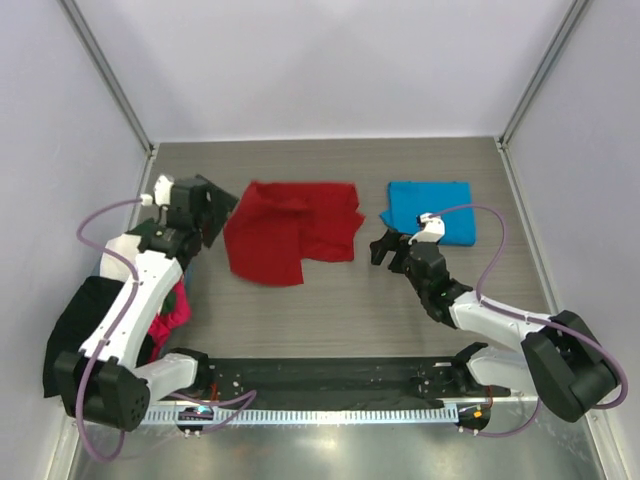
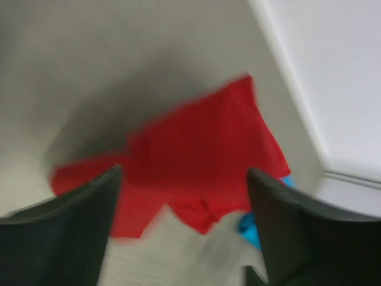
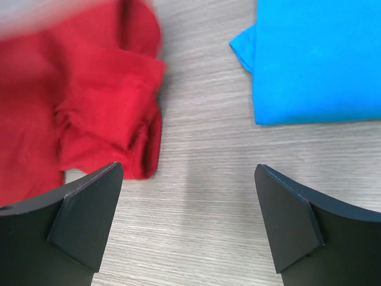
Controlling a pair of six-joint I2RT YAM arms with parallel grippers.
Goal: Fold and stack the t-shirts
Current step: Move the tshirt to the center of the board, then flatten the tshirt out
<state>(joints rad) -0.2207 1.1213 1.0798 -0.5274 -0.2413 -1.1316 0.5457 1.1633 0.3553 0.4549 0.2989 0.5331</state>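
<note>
Bench state, top view: red t-shirt lies near the middle of the bench, spread out but uneven. Its outline is irregular, with a flap hanging toward the near-left and a crease across the upper part. In the right wrist view its right edge is bunched into a rolled, wrinkled fold.

Blue t-shirt sits to the right of the red one, apart from it, with a strip of bare bench between. It is folded into a tidy flat rectangle with clean edges.

Left tool: at the far-left side of the bench, just beside the red shirt's left edge. Contact with the cloth cannot be judged from above. The left wrist view is blurred, but both fingers stand clearly apart and nothing is between them, with the red cloth visible below through the gap. Left tool is parted and empty.

Right tool: near the blue shirt's near-left corner, over bare bench between the two shirts. Its fingers are spread wide with only wood grain between them. Right tool is empty and touches neither shirt.

Near-left edge: a heap of further shirts lies partly under the left arm, showing black, magenta and white cloth.
</note>
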